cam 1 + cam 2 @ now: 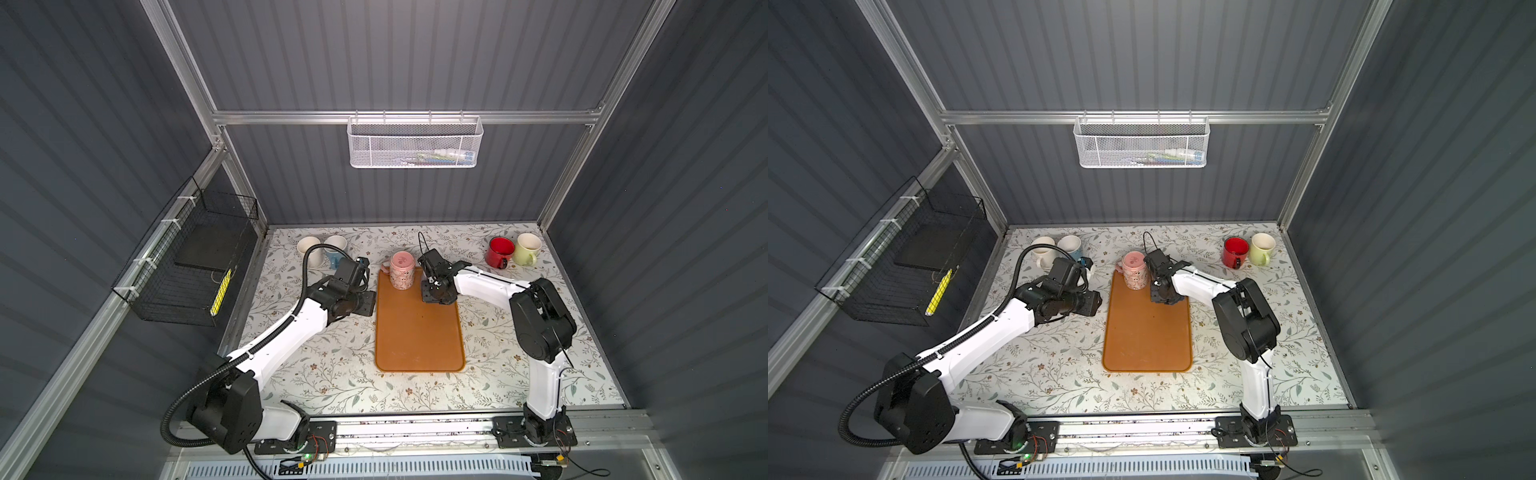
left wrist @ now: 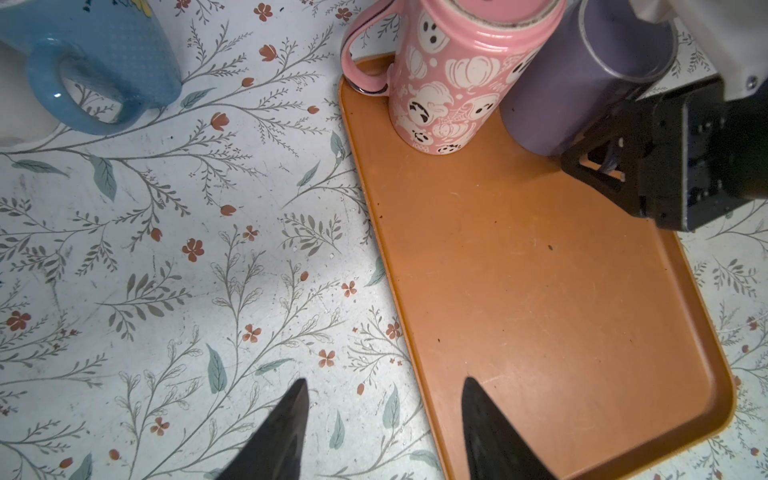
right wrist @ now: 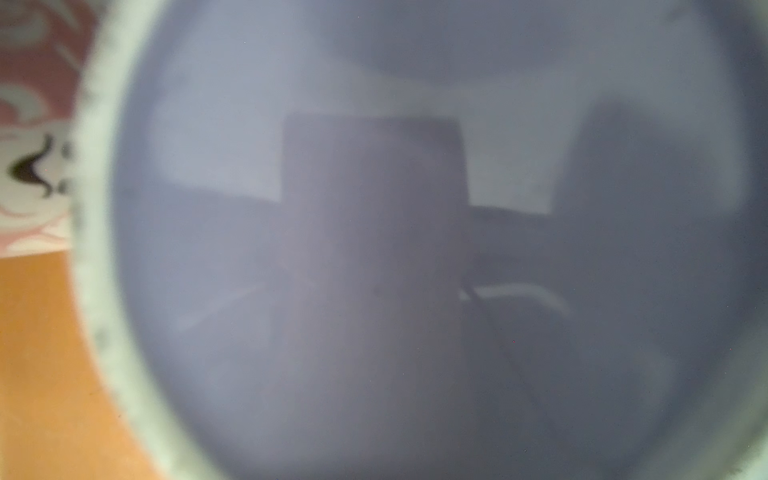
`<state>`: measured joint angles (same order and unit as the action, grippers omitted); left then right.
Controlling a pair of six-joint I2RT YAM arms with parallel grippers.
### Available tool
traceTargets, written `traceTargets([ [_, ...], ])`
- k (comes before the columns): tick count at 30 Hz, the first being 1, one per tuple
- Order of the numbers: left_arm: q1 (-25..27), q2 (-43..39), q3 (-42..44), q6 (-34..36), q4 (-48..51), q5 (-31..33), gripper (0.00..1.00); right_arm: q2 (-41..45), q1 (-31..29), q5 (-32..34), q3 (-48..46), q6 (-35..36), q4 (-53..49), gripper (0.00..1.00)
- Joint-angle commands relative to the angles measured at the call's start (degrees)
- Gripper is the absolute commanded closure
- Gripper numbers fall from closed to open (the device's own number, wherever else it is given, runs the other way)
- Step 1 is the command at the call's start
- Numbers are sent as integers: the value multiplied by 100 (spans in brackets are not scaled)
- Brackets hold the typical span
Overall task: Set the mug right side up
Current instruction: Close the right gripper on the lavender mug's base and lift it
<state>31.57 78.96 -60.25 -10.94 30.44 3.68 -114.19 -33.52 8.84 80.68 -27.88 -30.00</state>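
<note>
Purple mug: stands upside down at the far end of the tray, just beside the pink mug on its right. Its base, ringed by a pale unglazed rim, fills the right wrist view in a blur.
Right gripper: low against the purple mug's side, at the handle. A sliver of lilac shows between the black fingers, but I cannot tell whether they are clamped on it or only around it.
Left gripper: released, its two dark fingertips well apart with nothing between them. It hangs over the tray's left edge, near the pink mug but not touching it.
Pink mug: also base up, printed with white ghosts and pumpkins. Its handle points left and overhangs the tray's rim.
Tray: orange, rectangular, in the middle of the table (the near two thirds of it are bare).
Table: covered in a pale floral print.
Back left corner: a cream mug and a blue mug, side by side, mouths up.
Back right corner: a red mug and a pale green mug, side by side, mouths up.
Walls: a white mesh basket hangs on the back rail and a black wire basket on the left.
</note>
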Motion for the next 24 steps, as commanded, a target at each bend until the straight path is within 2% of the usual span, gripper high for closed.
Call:
traceTargets([
  [1, 15, -115, 74, 101, 94, 54, 41, -10, 86, 71, -26, 206, -133, 75],
  [9, 15, -107, 86, 81, 70, 45, 41, -98, 151, -2, 21, 381, -248, 59],
  [24, 15, -135, 105, 92, 116, 80, 41, -246, 149, -95, 21, 74, -50, 61],
])
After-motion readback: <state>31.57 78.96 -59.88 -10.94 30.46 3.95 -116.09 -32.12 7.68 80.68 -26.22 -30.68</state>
